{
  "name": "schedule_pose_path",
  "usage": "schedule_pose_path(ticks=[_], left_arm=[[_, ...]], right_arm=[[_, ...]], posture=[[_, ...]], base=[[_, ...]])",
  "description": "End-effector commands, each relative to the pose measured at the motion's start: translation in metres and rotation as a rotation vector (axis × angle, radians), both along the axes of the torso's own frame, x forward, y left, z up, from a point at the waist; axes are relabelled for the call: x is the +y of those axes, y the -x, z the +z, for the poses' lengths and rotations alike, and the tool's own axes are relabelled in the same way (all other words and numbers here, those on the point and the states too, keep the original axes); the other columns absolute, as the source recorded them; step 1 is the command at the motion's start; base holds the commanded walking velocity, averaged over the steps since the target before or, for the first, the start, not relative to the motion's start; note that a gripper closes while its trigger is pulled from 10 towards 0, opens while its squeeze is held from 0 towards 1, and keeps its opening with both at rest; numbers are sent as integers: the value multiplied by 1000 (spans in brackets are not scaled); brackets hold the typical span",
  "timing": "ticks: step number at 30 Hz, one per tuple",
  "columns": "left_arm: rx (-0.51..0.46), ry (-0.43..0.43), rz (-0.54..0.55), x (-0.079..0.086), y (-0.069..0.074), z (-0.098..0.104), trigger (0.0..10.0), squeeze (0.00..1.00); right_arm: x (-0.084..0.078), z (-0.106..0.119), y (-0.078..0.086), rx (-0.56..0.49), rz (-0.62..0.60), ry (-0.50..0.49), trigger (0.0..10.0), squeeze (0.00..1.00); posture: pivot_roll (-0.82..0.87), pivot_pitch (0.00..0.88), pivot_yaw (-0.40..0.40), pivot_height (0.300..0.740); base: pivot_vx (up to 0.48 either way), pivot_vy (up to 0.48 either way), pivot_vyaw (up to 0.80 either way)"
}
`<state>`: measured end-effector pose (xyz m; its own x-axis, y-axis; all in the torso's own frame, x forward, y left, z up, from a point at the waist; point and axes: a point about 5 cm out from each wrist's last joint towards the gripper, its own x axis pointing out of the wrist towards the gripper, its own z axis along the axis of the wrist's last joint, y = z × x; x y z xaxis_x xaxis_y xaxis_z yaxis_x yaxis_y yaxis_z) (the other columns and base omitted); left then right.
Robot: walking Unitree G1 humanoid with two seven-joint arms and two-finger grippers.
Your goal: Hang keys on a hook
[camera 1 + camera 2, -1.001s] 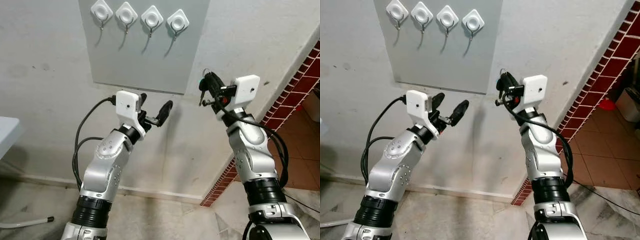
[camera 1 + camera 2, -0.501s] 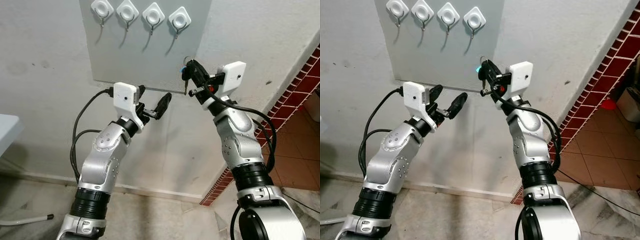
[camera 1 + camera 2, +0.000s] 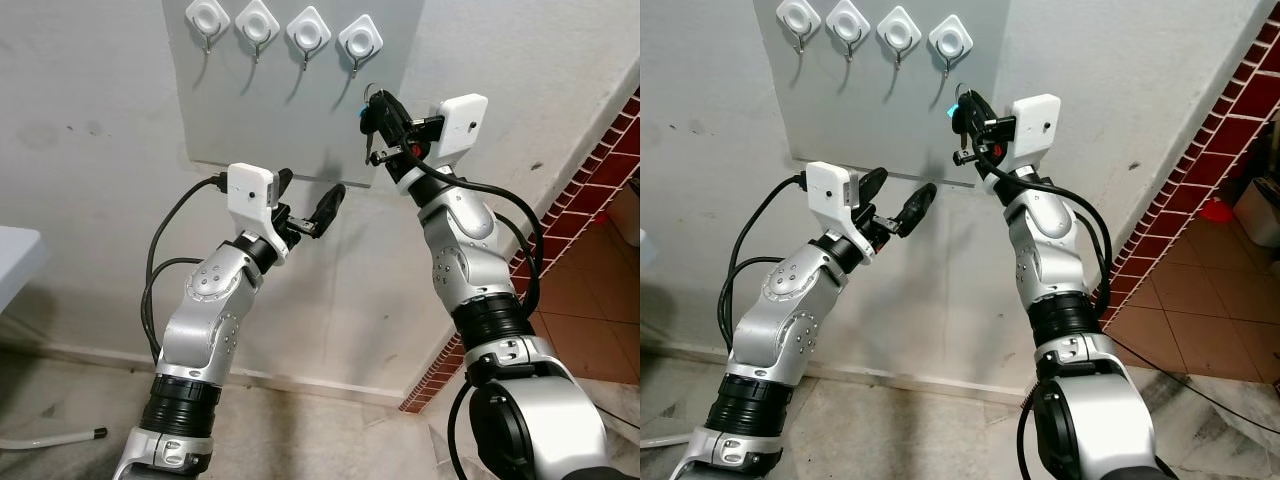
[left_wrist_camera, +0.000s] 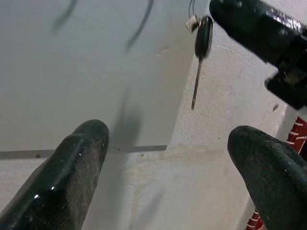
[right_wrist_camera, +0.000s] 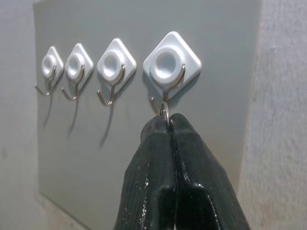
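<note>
Four hooks [image 3: 283,30] ahead; my right tool [image 3: 375,108], pinched on the keys [image 3: 369,122], nears the hook at one o'clock [image 5: 164,103]; next, thread the ring. My left tool [image 3: 305,205] gapes empty.

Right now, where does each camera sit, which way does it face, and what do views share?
Head stereo pair: looks forward and down at the wall, grey panel, both arms.
Left wrist: looks along the open left gripper at the panel's lower corner, the keys hanging.
Right wrist: looks along the right gripper, fingers pinching the key ring under the rightmost hook.
Shared: panel, keys.
</note>
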<state>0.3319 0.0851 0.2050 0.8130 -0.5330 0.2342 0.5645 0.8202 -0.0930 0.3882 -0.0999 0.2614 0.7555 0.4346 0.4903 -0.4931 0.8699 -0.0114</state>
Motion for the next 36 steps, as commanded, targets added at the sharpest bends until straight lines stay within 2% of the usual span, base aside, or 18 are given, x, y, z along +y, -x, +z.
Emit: schedule_pose_path(ticks=[1, 11, 24, 36], left_arm=[[-22, 5, -20, -4, 1, 8, 10000, 0], [-29, 13, -32, -5, 2, 14, 10000, 0], [-23, 27, -38, -6, 4, 15, 10000, 0], [-9, 42, -36, -6, 5, 15, 10000, 0]], right_arm=[[-1, 11, -2, -37, -16, -9, 10000, 0], [3, 17, -8, -44, -45, -14, 10000, 0], [7, 24, -12, -58, -45, 27, 10000, 0], [11, 38, -12, -141, -67, 130, 10000, 0]], posture=[[6, 67, -89, 714], [10, 79, -87, 714], [12, 89, -89, 714], [11, 93, -92, 714]], base=[[0, 0, 0], [0, 0, 0], [0, 0, 0], [0, 0, 0]])
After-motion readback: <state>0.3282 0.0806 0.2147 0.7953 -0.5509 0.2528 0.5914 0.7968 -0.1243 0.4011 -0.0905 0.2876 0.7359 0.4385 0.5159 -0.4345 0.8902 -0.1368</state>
